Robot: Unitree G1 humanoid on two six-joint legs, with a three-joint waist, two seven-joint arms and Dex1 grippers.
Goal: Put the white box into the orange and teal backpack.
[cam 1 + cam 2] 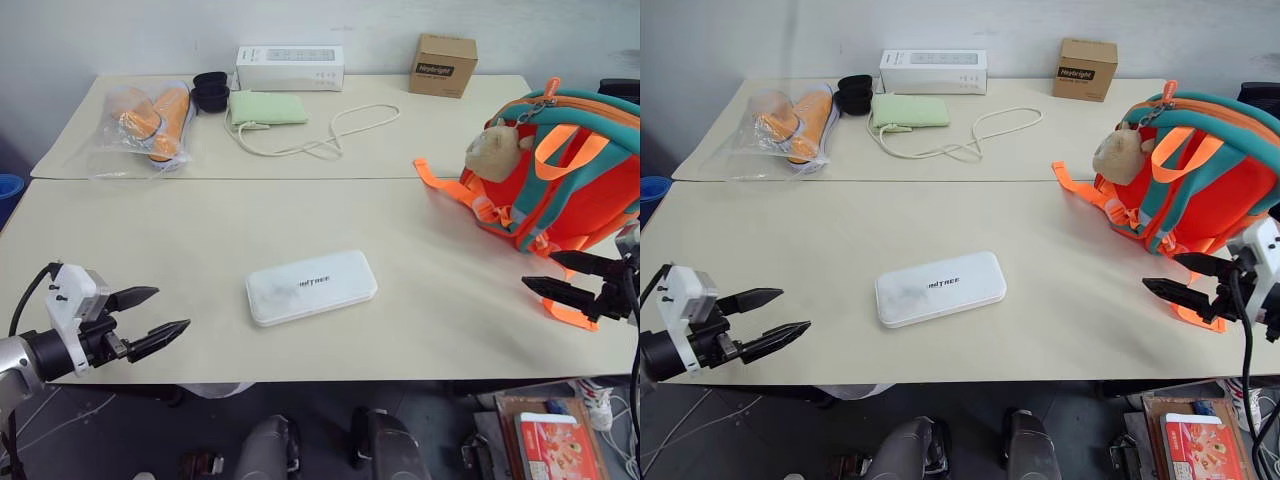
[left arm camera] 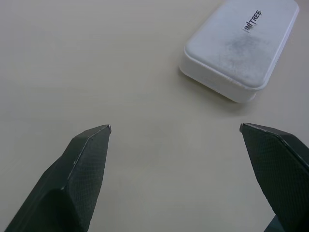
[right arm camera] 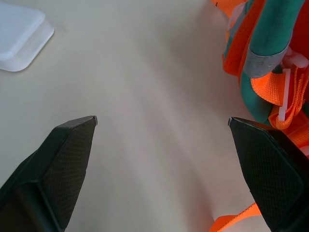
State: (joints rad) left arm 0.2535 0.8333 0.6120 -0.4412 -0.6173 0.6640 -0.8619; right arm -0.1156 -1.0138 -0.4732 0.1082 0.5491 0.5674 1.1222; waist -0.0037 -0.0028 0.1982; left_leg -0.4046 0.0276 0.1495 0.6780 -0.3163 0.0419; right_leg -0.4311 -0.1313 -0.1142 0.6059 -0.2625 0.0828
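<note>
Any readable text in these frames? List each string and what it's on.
"UNITREE": dark lettering on top of the white box.
Brown cardboard box: dark label on its front, reading roughly "Heybright".
Long white carton: grey print, too small to read.
Red packet below the table edge: print too blurred to read.
No text seen on the backpack.

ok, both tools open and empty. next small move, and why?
Probably bring the left tool in toward the white box. The box lies flat on the table, untouched, nearer that tool, while the right tool sits by the backpack. Nothing is held yet.
</note>
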